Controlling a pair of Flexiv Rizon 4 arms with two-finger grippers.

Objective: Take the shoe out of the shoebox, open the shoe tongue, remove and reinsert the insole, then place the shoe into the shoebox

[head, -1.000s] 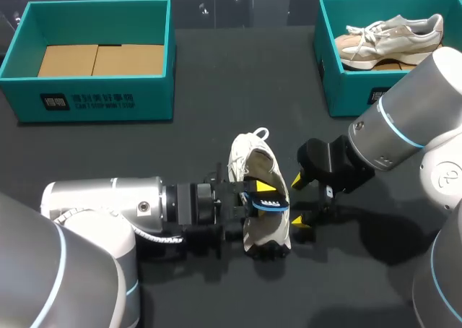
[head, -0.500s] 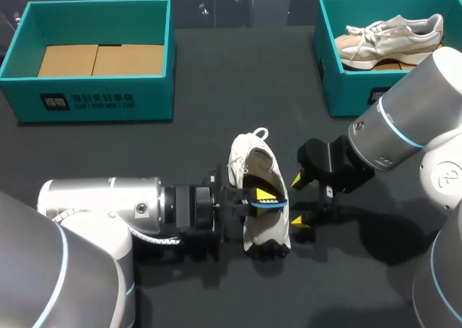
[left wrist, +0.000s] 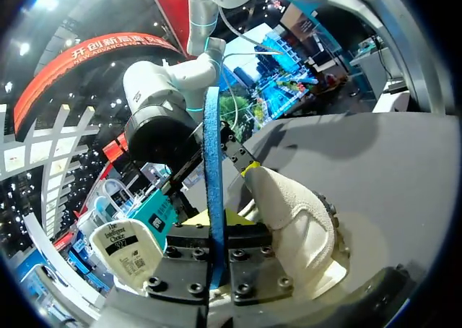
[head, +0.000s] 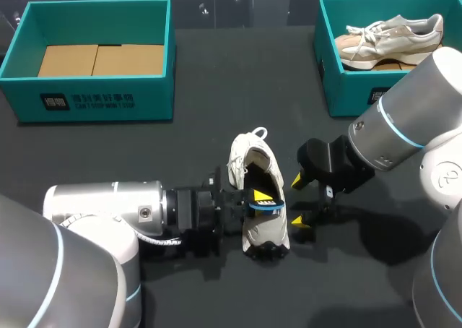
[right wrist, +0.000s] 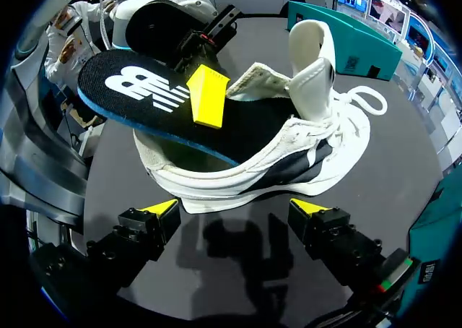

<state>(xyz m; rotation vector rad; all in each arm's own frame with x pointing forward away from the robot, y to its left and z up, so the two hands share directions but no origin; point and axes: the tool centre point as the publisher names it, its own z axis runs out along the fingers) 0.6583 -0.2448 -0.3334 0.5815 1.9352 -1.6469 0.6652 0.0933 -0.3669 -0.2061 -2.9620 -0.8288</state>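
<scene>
A white and black shoe [head: 254,170] lies on the dark table, toe pointing away from me. Its black insole [right wrist: 148,97] with a blue edge sticks up out of the heel opening. My left gripper [head: 258,198] is shut on the insole's heel end; in the left wrist view the insole [left wrist: 212,147] stands edge-on between its fingers, with the shoe [left wrist: 296,223] beside them. My right gripper [head: 297,201] stands open just right of the shoe, touching nothing. In the right wrist view the right gripper [right wrist: 234,212] faces the side of the shoe [right wrist: 303,144].
A teal shoebox [head: 94,100] with cardboard on its floor stands at the back left. Another teal shoebox [head: 345,89] at the back right holds a second beige shoe [head: 390,35]. Bare dark table lies between the boxes and around the shoe.
My left gripper's fingers have closed on the insole, and it has moved down slightly. The right arm and the shoe have stayed in place.
</scene>
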